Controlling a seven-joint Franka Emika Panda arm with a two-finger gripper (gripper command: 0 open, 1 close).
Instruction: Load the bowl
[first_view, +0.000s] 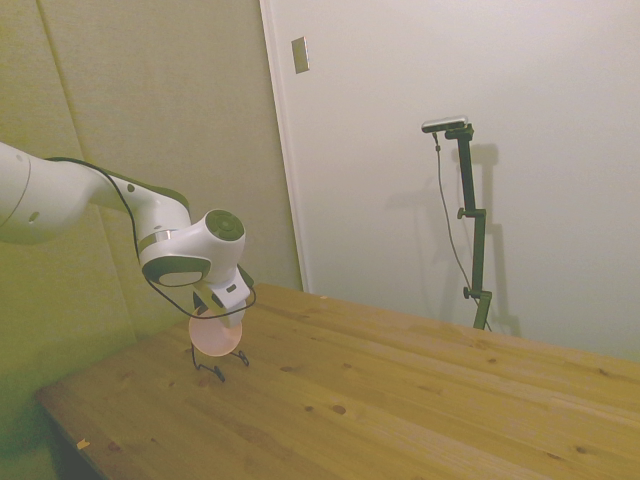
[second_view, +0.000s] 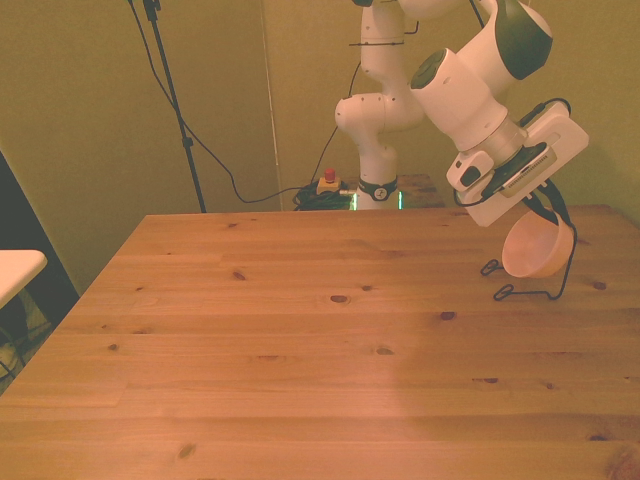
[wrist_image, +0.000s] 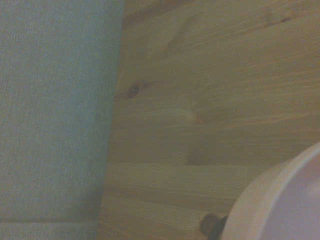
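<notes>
The end effector (second_view: 548, 212) is positioned directly above the bowl (second_view: 537, 250), at the front view's right side of the tabletop (second_view: 300, 340). Its fingers are hidden behind the wrist housing and the bowl rim in both the side view and the front view, so whether it is clenched or grasping the bowl cannot be determined.

The bowl (first_view: 216, 335) is pale pink, round and shallow. It stands tilted on edge, with its opening turned sideways rather than upward. In the side view, its round face shows just below the end effector (first_view: 222, 312). The bowl is at the wire rack (second_view: 530, 285), a thin black frame whose looped feet rest on the tabletop. In the side view, the rack (first_view: 218, 366) projects below the bowl and contacts the wood near the tabletop's far corner. Whether the rack alone carries the bowl's weight cannot be determined.

In the wrist view, a curved section of the bowl's rim (wrist_image: 285, 200) appears close by and out of focus, with a dark part of the rack beside it and the wooden tabletop (wrist_image: 210, 100) beyond. A pale wall panel (wrist_image: 55, 115) borders the tabletop's edge there.

The white arm (first_view: 60, 200) extends to the end effector with a black cable running along it.
</notes>
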